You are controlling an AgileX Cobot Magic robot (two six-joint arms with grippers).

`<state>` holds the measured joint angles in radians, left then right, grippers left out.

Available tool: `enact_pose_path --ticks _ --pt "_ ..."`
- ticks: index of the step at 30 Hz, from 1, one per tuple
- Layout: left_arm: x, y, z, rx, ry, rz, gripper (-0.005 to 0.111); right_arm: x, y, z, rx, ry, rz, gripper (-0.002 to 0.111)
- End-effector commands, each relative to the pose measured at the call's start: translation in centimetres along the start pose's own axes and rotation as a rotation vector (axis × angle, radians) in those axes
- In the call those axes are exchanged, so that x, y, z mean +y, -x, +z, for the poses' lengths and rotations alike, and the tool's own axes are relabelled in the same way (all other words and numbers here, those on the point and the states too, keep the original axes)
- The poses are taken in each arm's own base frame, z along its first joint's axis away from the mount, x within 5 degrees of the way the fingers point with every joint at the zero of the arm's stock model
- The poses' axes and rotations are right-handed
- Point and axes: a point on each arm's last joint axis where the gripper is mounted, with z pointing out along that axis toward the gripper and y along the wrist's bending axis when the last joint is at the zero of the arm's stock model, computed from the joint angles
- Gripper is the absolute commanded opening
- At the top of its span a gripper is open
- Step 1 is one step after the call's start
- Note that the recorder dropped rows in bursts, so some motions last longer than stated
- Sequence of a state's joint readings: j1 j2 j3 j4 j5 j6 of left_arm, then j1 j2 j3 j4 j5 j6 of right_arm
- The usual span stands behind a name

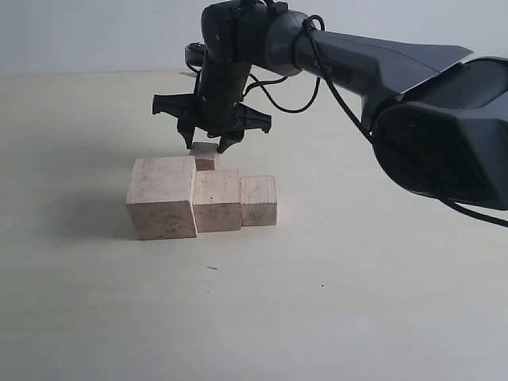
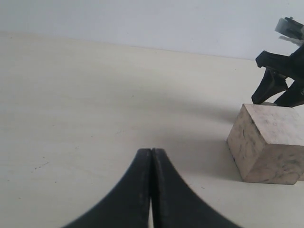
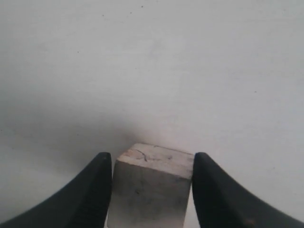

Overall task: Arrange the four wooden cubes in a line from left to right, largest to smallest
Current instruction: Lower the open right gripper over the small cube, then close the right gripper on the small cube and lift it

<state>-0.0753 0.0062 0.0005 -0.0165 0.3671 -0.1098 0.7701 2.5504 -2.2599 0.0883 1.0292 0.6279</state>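
Observation:
Three of the four wooden cubes stand in a touching row: the largest cube (image 1: pixel 162 198) on the left, the second cube (image 1: pixel 217 201) in the middle, the third cube (image 1: pixel 259 201) on the right. The smallest cube (image 1: pixel 205 158) is just behind the row, at the joint between the largest and second cubes. My right gripper (image 1: pixel 207 148) reaches down from above and is closing on it, one finger on each side of this cube (image 3: pixel 151 190). Whether it rests on the table I cannot tell. My left gripper (image 2: pixel 152 152) is shut and empty, over the table, left of the largest cube (image 2: pixel 268 142).
The pale tabletop (image 1: pixel 333 302) stretches around the cubes on all sides. The right arm (image 1: pixel 381 71) comes in from the upper right above the row. The right gripper's black fingers (image 2: pixel 278 85) show behind the largest cube in the left wrist view.

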Motion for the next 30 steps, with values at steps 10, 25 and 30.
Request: enact_pose_path --ticks 10,25,30 --pt "0.0 0.1 0.0 -0.013 -0.008 0.004 0.0 0.2 0.3 -0.5 -0.031 -0.004 -0.137 0.0" --pt "0.0 0.1 0.0 -0.013 -0.008 0.004 0.0 -0.7 3.6 -7.7 -0.087 -0.017 -0.24 0.0" --pt "0.0 0.1 0.0 -0.013 -0.008 0.004 0.0 -0.8 4.2 -10.7 -0.153 -0.033 -0.323 0.0"
